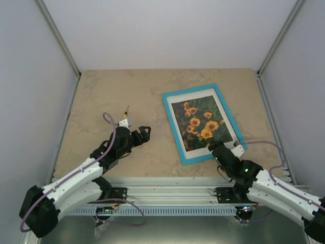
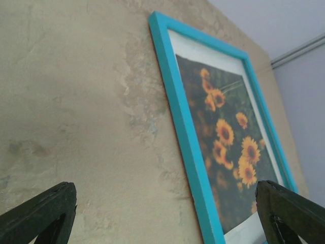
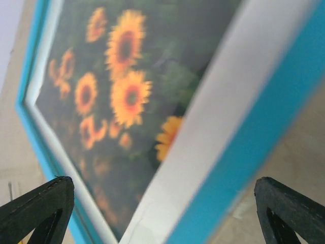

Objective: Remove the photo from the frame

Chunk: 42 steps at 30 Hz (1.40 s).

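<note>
Turquoise frame [image 1: 173, 129] — photo [image 1: 201, 122] of orange sunflowers on dark green.

No legible text or markings

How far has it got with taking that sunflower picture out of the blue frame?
Nothing looks done: the photo sits inside the frame, face up on the table. In hand: the right gripper, open, is at the frame's near corner; the left gripper hangs open, aside. Left: the whole removal.
</note>
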Tool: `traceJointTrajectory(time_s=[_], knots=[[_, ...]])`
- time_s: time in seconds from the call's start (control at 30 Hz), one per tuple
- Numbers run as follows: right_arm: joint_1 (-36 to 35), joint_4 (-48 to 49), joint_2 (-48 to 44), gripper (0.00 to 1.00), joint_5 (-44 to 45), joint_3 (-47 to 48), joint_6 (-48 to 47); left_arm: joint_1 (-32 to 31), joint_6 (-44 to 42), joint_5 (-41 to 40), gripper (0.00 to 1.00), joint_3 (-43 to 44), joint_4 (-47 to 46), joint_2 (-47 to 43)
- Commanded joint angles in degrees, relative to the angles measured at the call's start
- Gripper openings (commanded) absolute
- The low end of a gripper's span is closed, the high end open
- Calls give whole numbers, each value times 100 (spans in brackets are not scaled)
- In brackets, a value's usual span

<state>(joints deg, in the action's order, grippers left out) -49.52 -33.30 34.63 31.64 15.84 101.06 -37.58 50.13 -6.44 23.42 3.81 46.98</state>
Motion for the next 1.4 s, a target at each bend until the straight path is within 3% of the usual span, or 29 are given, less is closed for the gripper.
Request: traceJointTrajectory(time_s=[0.0,0.17,0.23,0.43,0.57,0.83,1.07,1.37], knots=[[38,399,35,98,84,487,-2540,-12,-182,418,98,292,-442,642],[435,1196,393,98,-147,1031,-5084,-43,-157,835,97,437,-1117,1699],[1082,1348,679,98,-436,1289,-5847,-100,-153,931,97,572,-1310,2064],[3266,2354,1803,98,-2669,1552,-7244,-391,-159,970,97,1001,-1611,3003],[4248,2784,2698,98,-3695,1746,-7585,-507,-152,1007,97,1308,-1768,3559],[5453,3194,4039,98,-4192,2103,-7990,-635,-226,1239,96,2015,-1832,4672],[5558,3222,5047,98,-4391,2376,-8051,-636,-378,1197,94,2495,-1702,5405],[5558,3124,5324,98,-4512,2291,-8058,-636,-646,1126,93,3061,-1388,5945]])
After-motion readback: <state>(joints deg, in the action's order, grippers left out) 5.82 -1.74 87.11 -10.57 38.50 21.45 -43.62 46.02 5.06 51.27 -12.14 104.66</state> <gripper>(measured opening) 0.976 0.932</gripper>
